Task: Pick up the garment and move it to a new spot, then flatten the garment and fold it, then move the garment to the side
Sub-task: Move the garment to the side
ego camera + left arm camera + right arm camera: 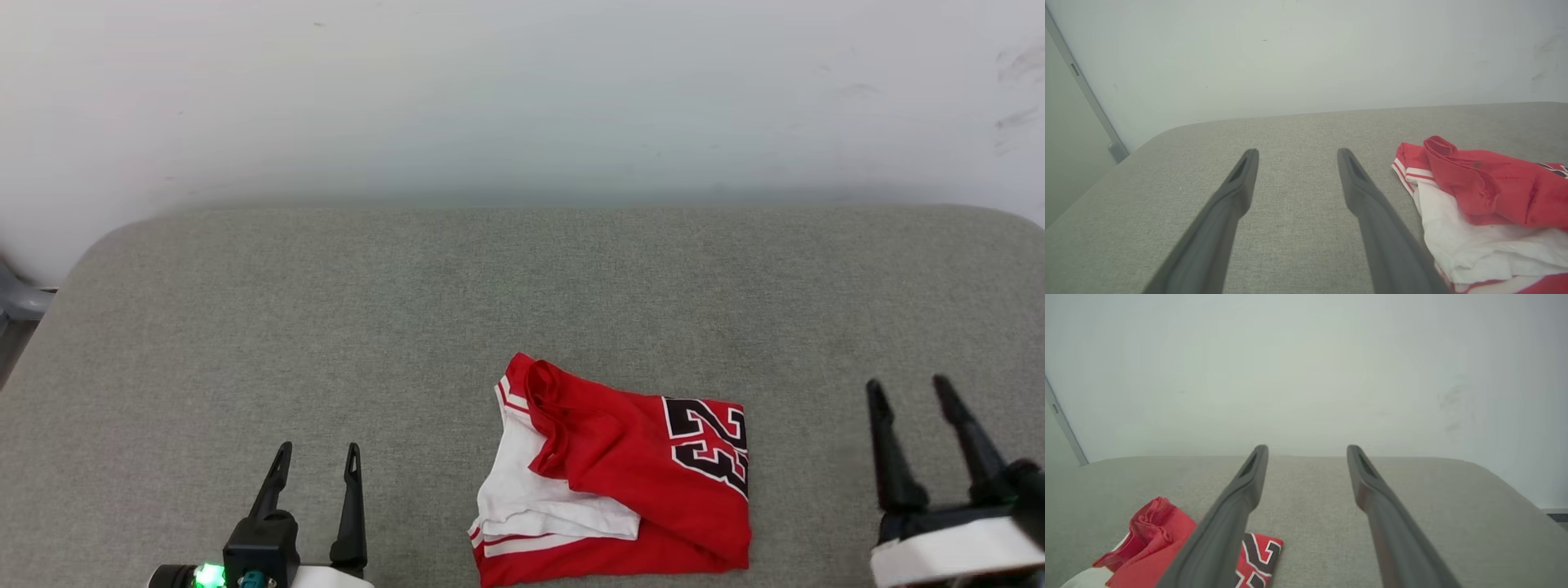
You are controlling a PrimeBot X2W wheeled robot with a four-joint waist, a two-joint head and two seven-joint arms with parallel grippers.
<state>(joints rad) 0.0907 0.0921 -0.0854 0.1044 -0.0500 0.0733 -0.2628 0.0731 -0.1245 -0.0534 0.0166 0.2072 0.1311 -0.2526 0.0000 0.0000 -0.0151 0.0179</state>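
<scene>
Closest to the robot, in the head view, are the two claws. The left claw (318,449) is at the lower left, with a little green light glowing on its base. The right claw (908,384) is at the lower right. Both have their fingers spread apart and pointing away from the robot, with nothing between them. Each wrist view agrees, with the left claw (1297,153) and right claw (1307,449) both gaping over bare fabric.

Between them, a bit nearer the right one but touching neither, the garment (620,457) sits on the grey fabric worktop (326,310). It's folded into a chunky bundle, and its near edge reaches the bottom of the head view. It's about as wide as it is deep, so I can't really call a long axis. The white sleeve (531,490) with its striped trim is on the robot's left side, and red cloth is lapped over it. A rolled red edge runs up to a peak at the far-left corner. The black "23" (709,441) lies on its side along the right edge, running near to far.

In the left wrist view the garment (1486,192) is just right of the fingers, and in the right wrist view it (1155,535) is partly behind the left finger.

Past it there's bare worktop, then the pale wall (522,98) with a few scuffs.
</scene>
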